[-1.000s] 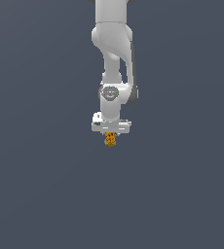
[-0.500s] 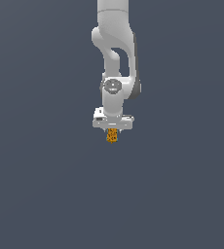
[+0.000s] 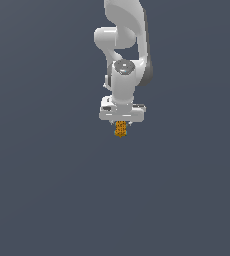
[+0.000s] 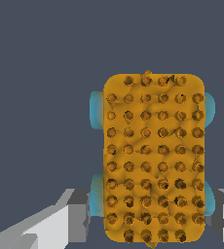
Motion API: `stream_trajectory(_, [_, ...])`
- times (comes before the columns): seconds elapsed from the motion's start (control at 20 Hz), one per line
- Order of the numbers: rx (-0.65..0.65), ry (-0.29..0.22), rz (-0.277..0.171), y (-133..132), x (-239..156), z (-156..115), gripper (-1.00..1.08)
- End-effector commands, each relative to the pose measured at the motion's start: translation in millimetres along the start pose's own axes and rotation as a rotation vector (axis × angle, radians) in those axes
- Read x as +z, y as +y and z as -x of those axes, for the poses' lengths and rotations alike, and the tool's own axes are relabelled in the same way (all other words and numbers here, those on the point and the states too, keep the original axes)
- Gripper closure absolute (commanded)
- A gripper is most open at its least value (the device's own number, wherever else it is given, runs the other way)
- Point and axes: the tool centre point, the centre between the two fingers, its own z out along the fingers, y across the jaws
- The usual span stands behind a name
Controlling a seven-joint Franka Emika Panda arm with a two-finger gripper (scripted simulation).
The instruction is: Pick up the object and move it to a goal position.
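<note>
The object [image 3: 120, 129] is a tiny orange-yellow block with dark speckles, hanging below the white hand in the exterior view. My gripper [image 3: 120, 128] is shut on it, and its fingers show on either side of the block. In the wrist view the object [image 4: 153, 158] fills the centre as a rounded orange slab dotted with dark studs, with light blue parts showing at its sides. Grey and white finger parts [image 4: 75, 214] flank it. The block is held well above the dark ground.
A plain dark grey-blue surface [image 3: 47, 190] fills both views. The white arm [image 3: 124, 45] rises out of the exterior view's top edge. No other objects show.
The arm has lifted, carrying the block upward in the exterior view. The grip on the block is unchanged.
</note>
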Motion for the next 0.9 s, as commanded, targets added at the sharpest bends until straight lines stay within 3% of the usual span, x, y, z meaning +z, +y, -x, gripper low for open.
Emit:
stream_trajectory(0.0, [0.000, 0.001, 0.001, -8.4, -25.1, 3.7, 1.08])
stream_trajectory(0.85, [-0.001, 0.002, 0.002, -67.0, -195.0, 27.0, 1.08])
